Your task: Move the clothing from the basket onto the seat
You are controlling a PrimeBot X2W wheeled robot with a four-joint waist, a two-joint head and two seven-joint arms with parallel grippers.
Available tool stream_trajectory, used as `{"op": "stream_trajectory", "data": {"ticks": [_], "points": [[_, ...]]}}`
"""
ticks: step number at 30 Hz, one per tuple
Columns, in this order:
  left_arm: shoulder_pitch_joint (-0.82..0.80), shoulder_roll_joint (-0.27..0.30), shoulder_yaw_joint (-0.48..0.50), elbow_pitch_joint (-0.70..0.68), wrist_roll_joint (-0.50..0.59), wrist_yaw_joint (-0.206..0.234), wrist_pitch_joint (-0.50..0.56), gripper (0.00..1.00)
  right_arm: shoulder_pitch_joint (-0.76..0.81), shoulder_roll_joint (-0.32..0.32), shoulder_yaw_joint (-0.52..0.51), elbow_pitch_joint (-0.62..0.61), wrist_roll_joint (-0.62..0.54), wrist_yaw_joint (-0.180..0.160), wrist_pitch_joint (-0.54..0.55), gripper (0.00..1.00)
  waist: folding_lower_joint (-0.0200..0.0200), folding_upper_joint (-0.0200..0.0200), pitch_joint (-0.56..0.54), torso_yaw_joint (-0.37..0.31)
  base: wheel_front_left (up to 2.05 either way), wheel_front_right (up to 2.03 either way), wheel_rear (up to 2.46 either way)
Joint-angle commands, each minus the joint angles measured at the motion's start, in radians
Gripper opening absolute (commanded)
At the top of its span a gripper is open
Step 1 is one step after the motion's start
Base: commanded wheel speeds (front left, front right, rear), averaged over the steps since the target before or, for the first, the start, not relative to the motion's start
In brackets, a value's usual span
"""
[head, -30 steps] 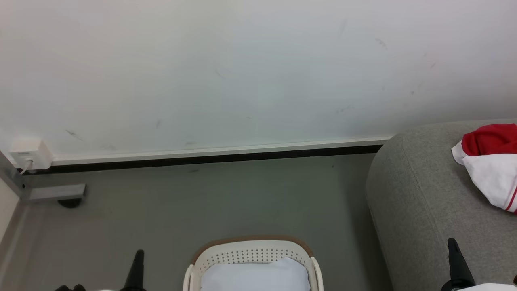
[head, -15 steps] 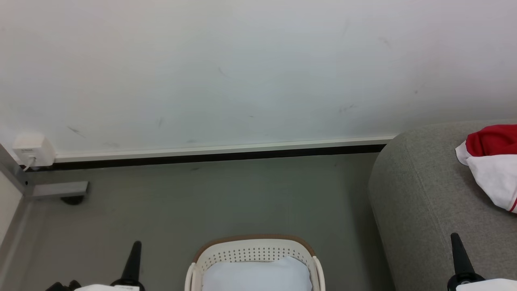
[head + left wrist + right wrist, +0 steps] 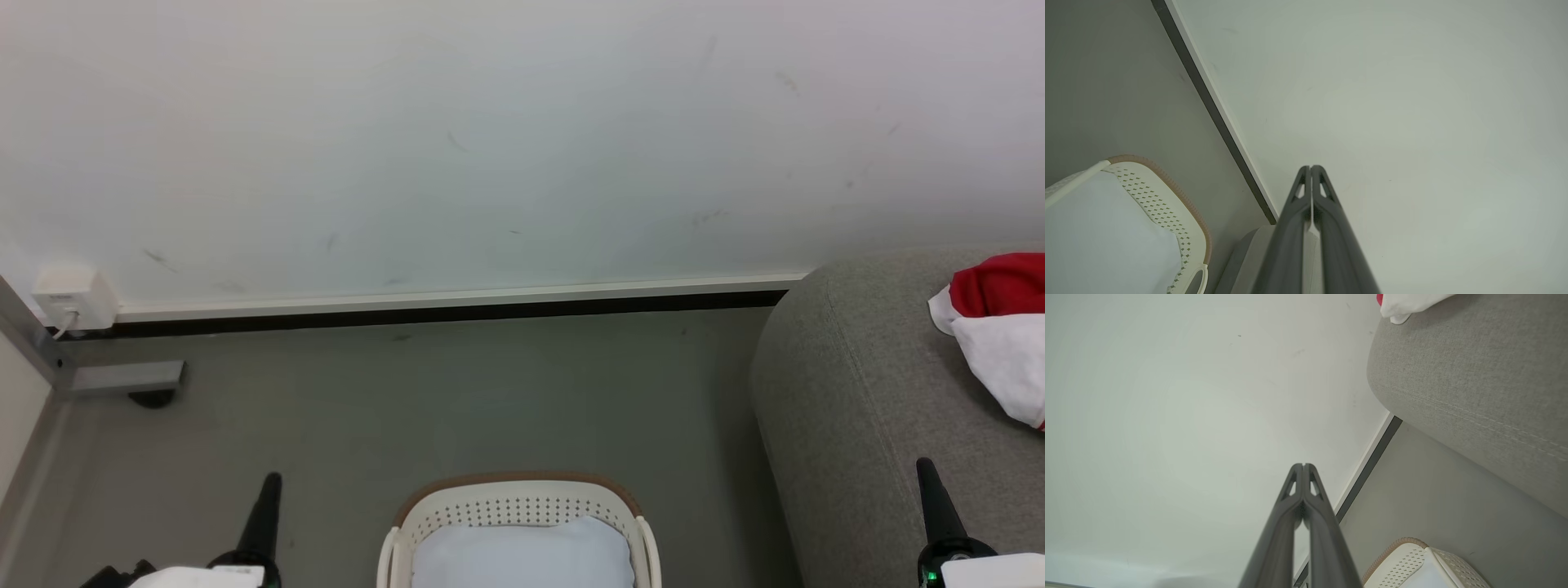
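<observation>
Head view: catches left fingers and right fingers, each pair pressed together and gripping nothing, flanking the basket on the floor. Finds the clothing, a limp red-and-white heap, already on the seat, in from its rounded end. Reveals a smooth pale pad inside the perforated cream plastic, with the near part cut off. Best done, by the look of it: check that hidden part first, spread fingers before dipping in, pinch a loose fold, lift clear of the brown rim, leave the pad, drop onto coarse grey weave.
</observation>
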Motion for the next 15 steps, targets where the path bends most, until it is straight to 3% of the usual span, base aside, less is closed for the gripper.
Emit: {"op": "stream_trajectory", "data": {"ticks": [1,15], "points": [[-0.020,0.008,0.006,-0.010,-0.023,-0.009,0.005,0.00,-0.016,-0.009,-0.005,-0.011,0.022,-0.001,0.004,0.00,-0.0001,-0.0001,0.000,0.000,0.00,0.00,0.00],[-0.032,0.009,0.021,-0.017,-0.125,-0.019,0.035,0.00,-0.026,-0.010,-0.016,-0.022,0.136,-0.002,0.035,0.00,-0.0001,-0.0001,0.005,0.010,0.00,0.00,0.00]]}}
